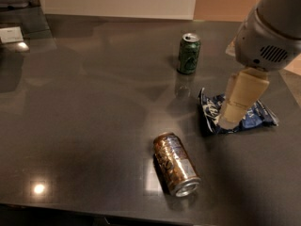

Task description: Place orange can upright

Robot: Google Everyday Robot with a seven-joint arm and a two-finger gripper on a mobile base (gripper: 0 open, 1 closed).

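The orange can (175, 163) lies on its side on the dark table (84, 102), near the front edge, its silver end pointing to the front right. My gripper (228, 119) hangs from the grey arm at the right, above the blue snack bag (237, 117). It is to the right of the can and further back, clear of it, and holds nothing that I can see.
A dark green can (188, 53) stands upright at the back, behind the bag. A white card (10, 34) lies at the far left corner. The table's front edge runs just below the orange can.
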